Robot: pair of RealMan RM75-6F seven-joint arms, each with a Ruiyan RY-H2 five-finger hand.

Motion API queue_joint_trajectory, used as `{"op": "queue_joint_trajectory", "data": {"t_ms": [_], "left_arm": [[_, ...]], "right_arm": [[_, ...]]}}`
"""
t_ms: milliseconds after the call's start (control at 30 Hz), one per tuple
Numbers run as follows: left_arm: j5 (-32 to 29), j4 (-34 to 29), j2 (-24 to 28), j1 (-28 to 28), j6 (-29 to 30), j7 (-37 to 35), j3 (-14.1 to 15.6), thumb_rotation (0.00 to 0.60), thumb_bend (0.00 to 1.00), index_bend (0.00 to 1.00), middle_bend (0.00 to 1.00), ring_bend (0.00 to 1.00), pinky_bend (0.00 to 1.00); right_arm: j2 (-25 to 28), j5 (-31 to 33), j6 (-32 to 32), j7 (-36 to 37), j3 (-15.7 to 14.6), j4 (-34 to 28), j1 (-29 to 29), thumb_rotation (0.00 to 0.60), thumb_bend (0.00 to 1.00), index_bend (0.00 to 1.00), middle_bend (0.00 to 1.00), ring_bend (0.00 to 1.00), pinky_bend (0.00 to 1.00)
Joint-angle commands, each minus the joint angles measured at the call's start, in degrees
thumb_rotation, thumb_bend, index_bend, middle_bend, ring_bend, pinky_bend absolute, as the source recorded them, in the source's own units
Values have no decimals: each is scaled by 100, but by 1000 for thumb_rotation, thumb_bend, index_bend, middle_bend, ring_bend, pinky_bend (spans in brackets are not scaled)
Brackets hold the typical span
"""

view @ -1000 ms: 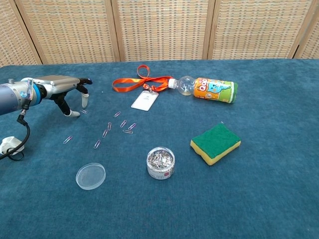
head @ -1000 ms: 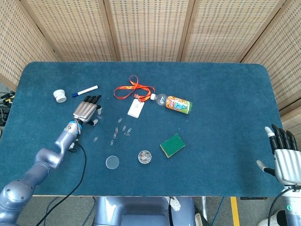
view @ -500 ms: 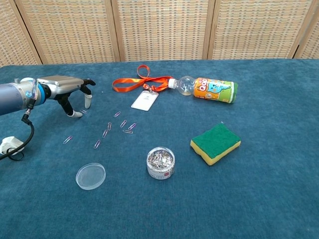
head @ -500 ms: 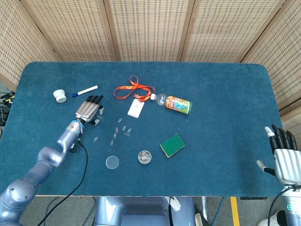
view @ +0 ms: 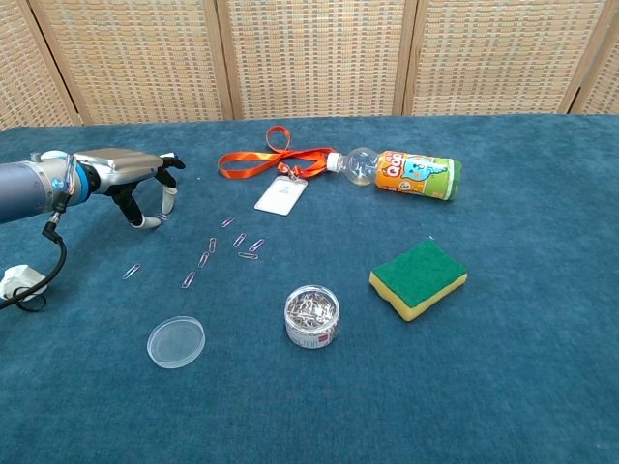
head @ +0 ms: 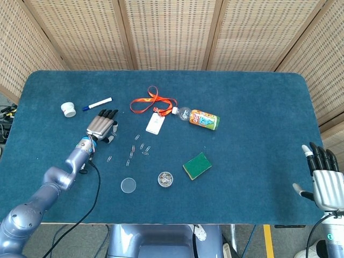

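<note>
My left hand [head: 101, 126] [view: 129, 172] hovers low over the left part of the blue table [head: 252, 107], palm down. Its curved fingertips [view: 167, 203] reach the cloth beside a single paper clip [view: 162, 217], and nothing shows in its grip. More paper clips [head: 137, 148] [view: 232, 246] lie scattered just right of it. A small clear jar of clips [head: 165, 179] [view: 311, 315] stands nearer the front, its round lid [head: 128, 185] [view: 176, 341] flat to its left. My right hand [head: 325, 181] is open with fingers spread, off the table's front right corner.
A green and yellow sponge [head: 196, 165] [view: 418, 277] lies right of the jar. An orange-labelled bottle [head: 200, 117] [view: 406, 174] lies on its side beside an orange lanyard with badge [head: 155, 122] [view: 281, 195]. A marker [head: 97, 104] and white cap [head: 68, 109] sit far left.
My left hand has crept slightly right and away from me, its fingertips staying by the same paper clip. Right hand and objects are unmoved.
</note>
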Motion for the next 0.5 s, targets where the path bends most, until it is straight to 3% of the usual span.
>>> {"op": "queue_joint_trajectory", "data": {"t_ms": [33, 267, 433, 500], "left_arm": [[-16, 5, -4, -5, -20, 17, -10, 600, 365, 510, 0, 0, 0], [-38, 4, -15, -13, -47, 95, -19, 600, 388, 542, 0, 0, 0], [-55, -6, -10, -1, -60, 124, -25, 600, 416, 664, 0, 0, 0], [-63, -9, -6, 5, -69, 151, -26, 600, 424, 669, 0, 0, 0]], "right_arm": [[3, -3, -1, 10, -1, -3, 1, 600, 0, 0, 0, 0, 0], [11, -9, 5, 36, -3, -10, -1, 600, 0, 0, 0, 0, 0], [17, -21, 12, 46, -8, -18, -5, 600, 0, 0, 0, 0, 0], [20, -31, 19, 49, -14, -18, -8, 600, 0, 0, 0, 0, 0]]}}
